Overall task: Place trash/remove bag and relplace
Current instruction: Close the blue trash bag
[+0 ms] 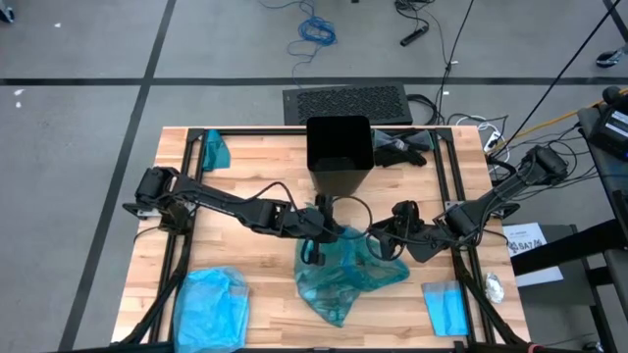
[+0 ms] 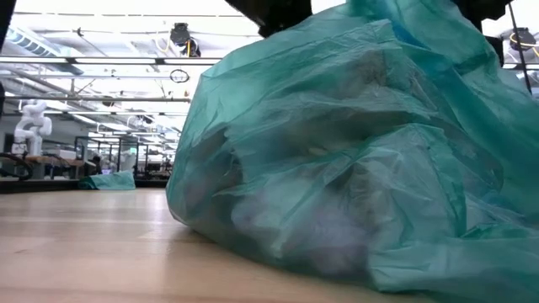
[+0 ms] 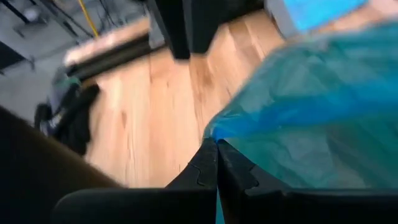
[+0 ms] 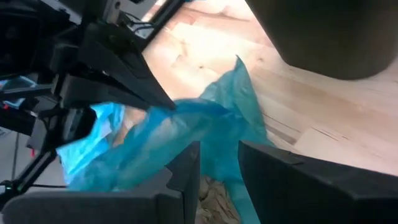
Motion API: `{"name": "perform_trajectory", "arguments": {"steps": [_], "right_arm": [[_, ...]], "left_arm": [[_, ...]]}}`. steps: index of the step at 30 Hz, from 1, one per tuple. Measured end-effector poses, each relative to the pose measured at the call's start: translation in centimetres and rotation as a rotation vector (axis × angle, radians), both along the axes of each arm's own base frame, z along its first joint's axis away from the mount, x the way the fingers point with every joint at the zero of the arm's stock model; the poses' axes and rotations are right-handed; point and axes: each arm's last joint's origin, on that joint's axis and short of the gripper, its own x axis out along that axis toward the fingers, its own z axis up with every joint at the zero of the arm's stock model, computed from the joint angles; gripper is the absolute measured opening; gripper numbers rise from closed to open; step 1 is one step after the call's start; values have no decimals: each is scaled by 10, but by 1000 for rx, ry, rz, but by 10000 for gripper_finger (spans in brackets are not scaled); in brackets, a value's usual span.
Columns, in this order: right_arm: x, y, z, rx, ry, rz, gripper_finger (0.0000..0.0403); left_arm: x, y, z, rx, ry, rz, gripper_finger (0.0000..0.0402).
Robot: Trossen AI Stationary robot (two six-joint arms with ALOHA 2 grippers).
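teal-green bag (image 1: pixel 343 275) lying crumpled on the wooden table (image 1: pixel 245 176), in the near middle, just in front of the black bin (image 1: pixel 340 157). pale scraps of trash (image 2: pixel 320 227) visible through the thin plastic in the low view, filling the lower part of the bag. black bin upright near the far edge of the table, apart from the bag, no liner seen in it.

left gripper (image 3: pixel 217 163) at the left upper edge of the bag, fingers pressed together, pinching a fold of the teal plastic. right gripper (image 4: pixel 219 167) at the right side of the bag, fingers a little apart with the bag's edge between them; impossible to tell if really clamped on the plastic or only around it. both arms reaching in from the two sides toward the middle of the table.

paler sky-blue plastic bag (image 1: pixel 211 304) at the near left corner, folded blue piece (image 1: pixel 446 306) at the near right, another teal piece (image 1: pixel 215 152) at the far left. dark gloves-like bundle (image 1: pixel 402 147) just right of the bin.
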Motion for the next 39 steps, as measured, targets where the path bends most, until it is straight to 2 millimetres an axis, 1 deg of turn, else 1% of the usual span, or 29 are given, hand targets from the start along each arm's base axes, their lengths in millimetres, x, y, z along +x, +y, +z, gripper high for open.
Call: {"name": "perform_trajectory", "arguments": {"steps": [2, 5, 8, 13, 17, 19, 21, 24, 29, 31, 34, 36, 39], "right_arm": [[-3, 0, -2, 8, 23, -7, 102], [-9, 2, -6, 36, 14, -3, 102], [-18, 4, -15, 96, -31, 5, 102], [-31, 6, -35, 213, -154, 39, 102], [-39, 8, -44, 266, -247, 67, 102], [-44, 8, -42, 261, -312, 69, 102], [-51, 7, -37, 255, -361, 68, 102], [-64, 6, -36, 276, -377, 105, 103], [-86, 8, -40, 342, -416, 121, 103], [-94, 10, -47, 385, -401, 128, 103], [-106, 12, -66, 457, -358, 130, 103], [-112, 13, -74, 490, -385, 98, 103], [-121, 11, -82, 481, -454, 35, 103]], "left_arm": [[-5, 1, 10, -9, 35, 10, 1], [-18, 5, 35, -36, 38, 31, 1], [-31, 8, 60, -82, 10, 23, 1], [-57, 14, 95, -260, -42, -90, 0], [-80, 21, 115, -344, -47, -169, 0], [-90, 23, 118, -357, -14, -162, 0], [-96, 24, 113, -364, 61, -126, 0], [-98, 22, 104, -367, 141, -87, 0], [-102, 15, 105, -355, 148, -72, 0], [-103, 12, 102, -354, 171, -53, 0], [-107, 10, 104, -351, 173, -47, 0], [-112, 8, 107, -354, 172, -33, 0], [-124, 8, 115, -355, 152, -8, 0]]}}
